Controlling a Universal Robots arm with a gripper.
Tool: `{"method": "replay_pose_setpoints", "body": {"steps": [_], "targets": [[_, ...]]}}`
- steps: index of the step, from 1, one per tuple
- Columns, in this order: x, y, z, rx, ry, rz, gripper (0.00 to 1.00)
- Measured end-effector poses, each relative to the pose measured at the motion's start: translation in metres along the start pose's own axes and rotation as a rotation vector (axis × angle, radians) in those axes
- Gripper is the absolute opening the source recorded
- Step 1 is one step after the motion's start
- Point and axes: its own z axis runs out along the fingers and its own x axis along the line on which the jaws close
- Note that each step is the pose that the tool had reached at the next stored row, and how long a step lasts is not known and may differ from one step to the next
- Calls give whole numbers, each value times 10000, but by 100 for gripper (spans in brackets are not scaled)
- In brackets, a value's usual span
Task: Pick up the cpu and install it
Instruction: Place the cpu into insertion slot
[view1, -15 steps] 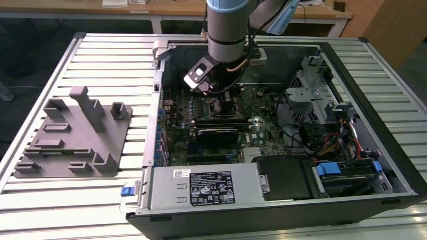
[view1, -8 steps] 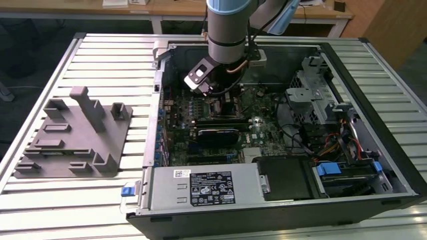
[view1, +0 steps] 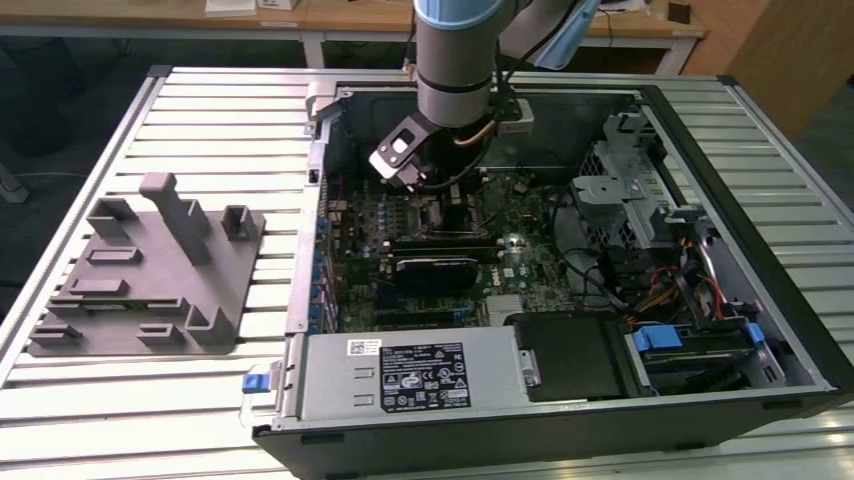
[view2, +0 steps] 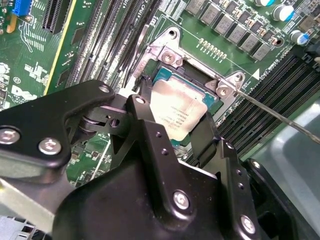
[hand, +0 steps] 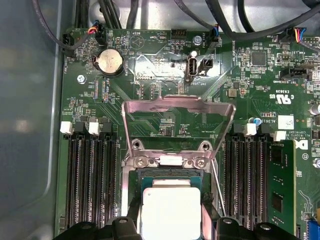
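While upright over the socket (hand: 170, 161), end effector (view2: 172, 120) tight on the cpu (hand: 170, 212).

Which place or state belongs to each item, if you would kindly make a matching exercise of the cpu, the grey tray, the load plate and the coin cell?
Things:
1. cpu
2. grey tray
3. metal load plate
4. coin cell

Places or states:
A. swung up, open
B. on the slatted table, at the exterior view's left
C. round and silver, on the motherboard
D. between the fingers

Pairs: 1-D, 2-B, 3-A, 4-C
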Motion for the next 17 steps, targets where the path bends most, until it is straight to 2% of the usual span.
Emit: {"method": "replay_pose_setpoints", "body": {"steps": [11,13,14,17], "targets": [[0,7,1,-2,2,4,55],[3,10,5,-13,15,3,55],[3,10,5,-10,13,3,61],[1,8,-1,-1,1,3,61]]}}
